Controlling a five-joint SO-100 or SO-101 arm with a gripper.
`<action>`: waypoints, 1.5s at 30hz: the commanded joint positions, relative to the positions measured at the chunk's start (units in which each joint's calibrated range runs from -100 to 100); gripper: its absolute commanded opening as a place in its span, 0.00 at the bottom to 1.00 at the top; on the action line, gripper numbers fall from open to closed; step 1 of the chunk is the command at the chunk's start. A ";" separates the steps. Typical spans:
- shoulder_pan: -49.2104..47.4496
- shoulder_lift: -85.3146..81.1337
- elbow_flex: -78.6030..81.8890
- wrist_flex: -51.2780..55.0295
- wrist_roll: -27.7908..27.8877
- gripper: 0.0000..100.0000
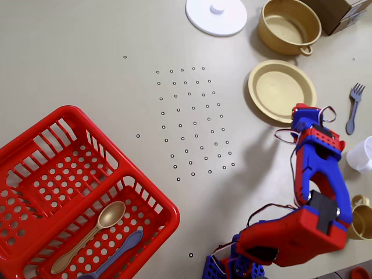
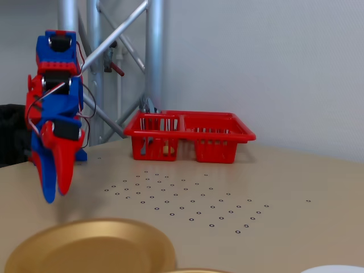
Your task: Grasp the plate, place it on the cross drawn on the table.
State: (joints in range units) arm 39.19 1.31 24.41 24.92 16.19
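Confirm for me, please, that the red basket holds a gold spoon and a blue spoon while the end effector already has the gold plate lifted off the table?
Not quite: the plate rests on the table, ungrasped. In the fixed view the end effector hangs above its rim, holding nothing. The red basket does hold the gold spoon and blue spoon.

Overhead camera looks straight down on the table (image 1: 75, 52); low fixed camera sits at its 2 o'clock corner, close behind the plate (image 2: 91, 247), facing the red basket (image 2: 187, 133) both share.

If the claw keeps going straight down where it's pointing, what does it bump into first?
Probably the near rim of the gold plate. The gripper points down just above it, though depth is hard to judge.
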 commanded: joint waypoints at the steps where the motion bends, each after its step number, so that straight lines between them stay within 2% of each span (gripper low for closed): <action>1: -1.64 -11.11 3.78 -1.22 -0.44 0.17; 11: -10.47 -36.89 22.19 -0.25 -6.59 0.11; 17: -17.80 -46.53 22.55 2.73 -12.45 0.04; 25: -24.90 -55.58 15.57 15.12 -18.07 0.01; 31: -28.21 -58.87 10.58 27.03 -19.63 0.00; 36: -31.80 -66.06 14.93 33.39 -19.93 0.00; 45: -36.75 -78.06 25.09 36.13 -20.46 0.00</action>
State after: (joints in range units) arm 3.14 -74.10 49.55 61.06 -4.08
